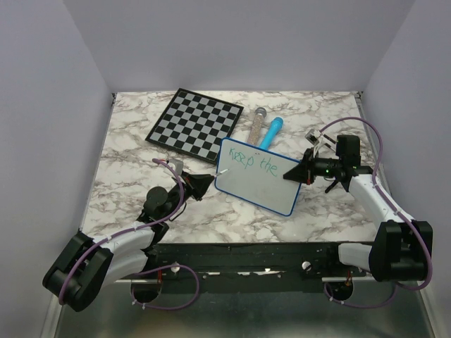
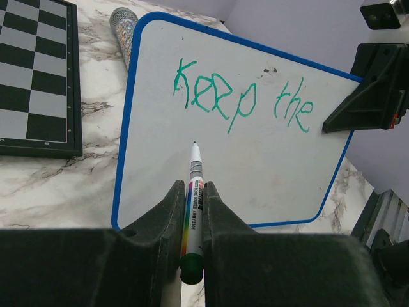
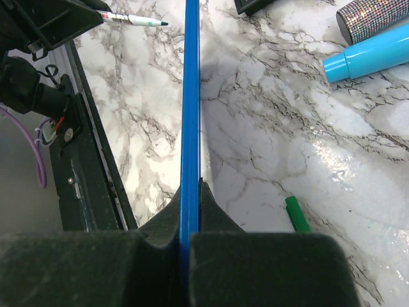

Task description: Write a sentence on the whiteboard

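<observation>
A: Where is the whiteboard [image 1: 257,184]?

B: In the middle of the marble worktop [image 1: 127,176], just nearer the arms than the chessboard [image 1: 195,121]. It is tilted up, with its face turned toward the left arm. I cannot tell whether its lower edge rests on the worktop.

A: What holds it?

B: The right gripper [image 3: 190,187]. Its jaws are pressed together on the blue rim at the board's right side. That wrist's view shows the board only edge-on, as a thin blue line.

A: So the writing [image 2: 243,96] can't be seen from there?

B: No. The left wrist view shows it plainly: "Keep the" in green across the upper part, with bare white below.

A: And the left gripper [image 2: 192,187]?

B: It is pinching a marker [image 2: 195,167] tightly, with the tip pointing at the blank area under "Keep". From there I cannot tell if the tip touches. The right wrist view shows the tip just short of the board's face.

A: Anything else around?

B: A glittery tube [image 1: 256,121] and a light blue tube [image 1: 271,132] lie side by side behind the board. A small green cap [image 3: 296,214] lies on the marble. Only the right wrist view shows it.
</observation>
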`<state>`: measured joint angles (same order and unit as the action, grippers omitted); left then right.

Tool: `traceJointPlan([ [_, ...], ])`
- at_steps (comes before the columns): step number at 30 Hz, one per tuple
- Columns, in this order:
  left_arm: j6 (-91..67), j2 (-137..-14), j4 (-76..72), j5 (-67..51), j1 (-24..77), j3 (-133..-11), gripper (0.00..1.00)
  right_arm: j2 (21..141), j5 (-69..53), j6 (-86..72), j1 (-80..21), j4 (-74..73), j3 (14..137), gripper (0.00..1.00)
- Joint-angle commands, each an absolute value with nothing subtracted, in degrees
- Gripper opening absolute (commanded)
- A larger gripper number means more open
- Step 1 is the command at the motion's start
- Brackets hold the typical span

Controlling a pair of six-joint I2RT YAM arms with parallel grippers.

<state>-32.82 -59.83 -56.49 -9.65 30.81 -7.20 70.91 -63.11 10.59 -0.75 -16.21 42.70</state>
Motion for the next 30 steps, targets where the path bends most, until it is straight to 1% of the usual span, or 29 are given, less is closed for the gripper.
traceJointPlan([
  [1,-32.52,-59.77,-58.97,-9.67,30.50,-6.77,0.00,70.22,-65.30,11.34,-1.14,-16.08,44.38,0.01],
  [17,-33.04,-61.08,-60.47,-9.84,30.41,-6.42,0.00,70.14,-65.30,11.43,-1.14,-16.08,44.30,0.01],
  [30,-34.80,-68.73,-66.09,-12.13,30.50,-8.52,0.00,70.40,-65.21,11.43,-1.05,-16.00,44.30,0.01],
])
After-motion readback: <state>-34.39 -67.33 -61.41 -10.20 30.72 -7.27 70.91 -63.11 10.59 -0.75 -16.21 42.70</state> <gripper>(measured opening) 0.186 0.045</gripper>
